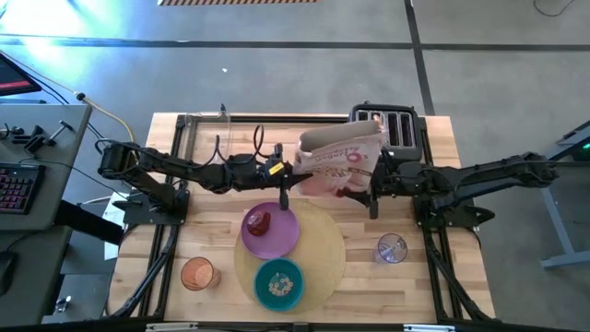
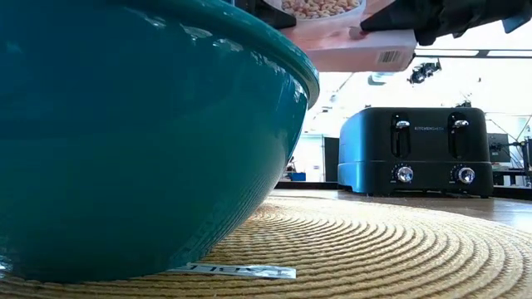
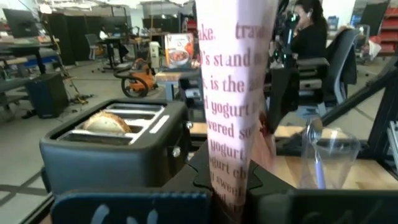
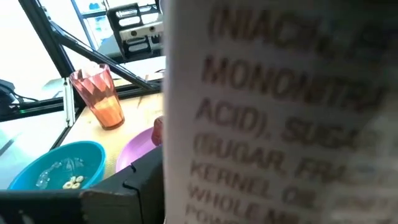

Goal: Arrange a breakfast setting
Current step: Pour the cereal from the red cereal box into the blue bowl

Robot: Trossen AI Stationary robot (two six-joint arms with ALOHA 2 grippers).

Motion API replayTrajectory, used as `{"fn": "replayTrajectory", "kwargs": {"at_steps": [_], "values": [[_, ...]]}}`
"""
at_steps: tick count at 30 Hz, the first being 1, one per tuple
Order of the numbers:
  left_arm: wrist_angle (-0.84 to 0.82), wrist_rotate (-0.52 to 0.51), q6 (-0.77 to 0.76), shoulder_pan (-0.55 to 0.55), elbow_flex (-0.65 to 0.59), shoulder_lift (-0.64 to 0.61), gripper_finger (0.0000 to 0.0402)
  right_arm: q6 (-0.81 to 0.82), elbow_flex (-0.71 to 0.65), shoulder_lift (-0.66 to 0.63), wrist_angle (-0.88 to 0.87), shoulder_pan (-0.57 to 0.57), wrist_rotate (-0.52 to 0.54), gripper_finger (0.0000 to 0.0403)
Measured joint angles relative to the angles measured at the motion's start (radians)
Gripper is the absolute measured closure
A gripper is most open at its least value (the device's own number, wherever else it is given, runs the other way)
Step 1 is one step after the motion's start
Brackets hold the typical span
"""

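— Start with what's closest to us. Why is the teal bowl (image 1: 278,283) sitting out at the front edge?

— It's at about six o'clock on the round woven mat (image 1: 323,254), with a little cereal (image 4: 73,182) already in the bottom, so I'd say it has been poured into. The purple plate (image 1: 270,231) sits just behind it at about ten o'clock on the mat, with the red fruit (image 1: 260,220) on it.

— And the drinks?

— The orange cup (image 1: 197,273) stands off the mat at about eight o'clock on the tabletop, the clear glass (image 1: 392,248) at about four, a metal spoon (image 3: 314,152) standing in it. One each side, like a place setting.

— Then the cereal box (image 1: 339,160), up in the air?

— Held tilted above the tabletop, behind the plate, between the two arms. The left tool (image 1: 284,172) is pinched tight on a narrow edge of the box. The right tool (image 1: 372,178) is against the box's other end; whether it grips, I can't tell.

— So a handover?

— My guess: it's going back down near the black toaster (image 1: 394,130) at about one o'clock, where a bagel (image 3: 107,122) sits in a slot.
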Motion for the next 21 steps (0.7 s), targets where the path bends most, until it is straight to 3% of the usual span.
{"fn": "replayTrajectory", "kwargs": {"at_steps": [15, 21], "values": [[0.028, -0.010, 0.018, 0.000, 0.000, 0.000, 0.0401, 0.087, 0.000, 0.000, -0.005, 0.000, -0.046, 0.0174], [0.034, -0.006, 0.020, 0.001, 0.000, 0.000, 0.0401, 0.085, 0.000, 0.000, -0.006, 0.001, -0.029, 0.0204]]}}
